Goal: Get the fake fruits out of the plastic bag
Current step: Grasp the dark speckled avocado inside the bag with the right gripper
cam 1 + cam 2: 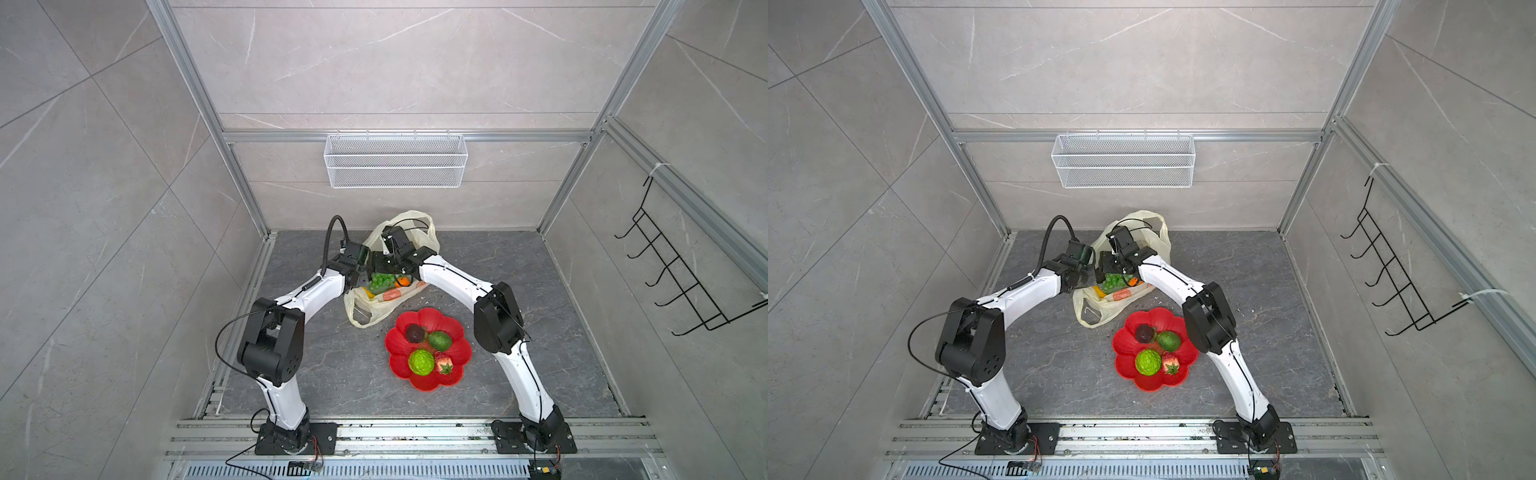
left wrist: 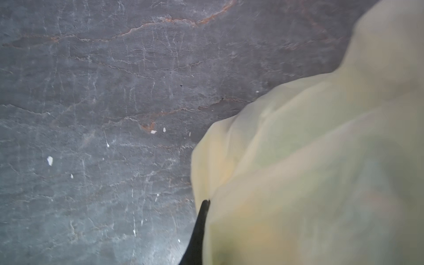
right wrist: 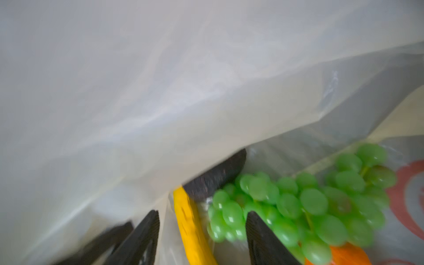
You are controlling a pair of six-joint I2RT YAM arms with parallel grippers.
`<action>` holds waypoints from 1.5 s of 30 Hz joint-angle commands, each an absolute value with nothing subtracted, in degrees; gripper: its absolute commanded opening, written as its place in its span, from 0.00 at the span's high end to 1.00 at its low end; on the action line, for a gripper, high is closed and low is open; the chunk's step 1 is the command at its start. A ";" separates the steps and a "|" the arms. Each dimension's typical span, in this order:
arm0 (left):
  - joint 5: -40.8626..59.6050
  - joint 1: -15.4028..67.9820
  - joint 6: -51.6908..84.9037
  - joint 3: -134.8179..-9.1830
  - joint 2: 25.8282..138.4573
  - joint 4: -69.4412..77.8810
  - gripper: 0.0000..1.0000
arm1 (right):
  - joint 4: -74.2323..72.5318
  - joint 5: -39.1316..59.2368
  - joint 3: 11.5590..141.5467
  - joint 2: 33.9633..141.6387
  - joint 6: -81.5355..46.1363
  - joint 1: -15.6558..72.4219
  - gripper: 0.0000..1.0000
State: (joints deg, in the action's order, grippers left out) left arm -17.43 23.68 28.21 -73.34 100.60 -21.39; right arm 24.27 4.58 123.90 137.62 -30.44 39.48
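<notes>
Now: left gripper tight on bag.

A red plate shaped like a flower sits on the grey stone floor. A white wire basket hangs on the back wall. Black hooks hang on the side wall.

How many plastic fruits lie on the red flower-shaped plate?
4 on the red flower-shaped plate: dark avocado and smooth green avocado on its far half, bumpy green ball and red strawberry on its near half. None seems hidden.
</notes>
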 commanded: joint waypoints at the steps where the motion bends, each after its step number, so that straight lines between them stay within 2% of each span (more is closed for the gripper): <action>1: -16.27 23.25 32.86 -70.59 96.56 -17.46 1.00 | 29.34 5.36 129.38 142.10 -28.99 41.52 0.37; 12: -10.46 19.52 36.87 -60.97 93.88 -12.44 1.00 | 38.88 3.29 146.21 153.98 -28.11 44.20 0.37; 18: -8.67 19.62 37.78 -57.68 92.14 -9.78 1.00 | 48.83 -4.42 158.56 161.06 -29.01 45.37 0.30; 23: -8.68 19.64 38.79 -55.09 90.43 -7.94 1.00 | 49.56 -8.52 155.95 159.83 -30.48 45.39 0.28; 27: -11.04 19.57 38.61 -54.73 89.38 -8.58 1.00 | 49.03 -9.02 152.98 157.56 -31.12 45.36 0.34; 34: -11.09 18.80 38.28 -54.48 88.93 -8.57 1.00 | 37.93 -6.41 139.08 150.71 -31.84 45.05 0.33; 37: -10.06 19.04 39.65 -52.37 87.31 -7.23 1.00 | 38.63 -8.02 141.20 152.55 -33.15 44.34 0.33; 45: -10.58 22.23 40.84 -48.36 82.77 -6.49 1.00 | 46.14 -10.65 157.81 163.99 -32.48 44.25 0.32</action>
State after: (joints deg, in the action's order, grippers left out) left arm -9.28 21.47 39.51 -49.56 86.11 -7.25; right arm 41.32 -7.14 155.09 159.92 -31.94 44.97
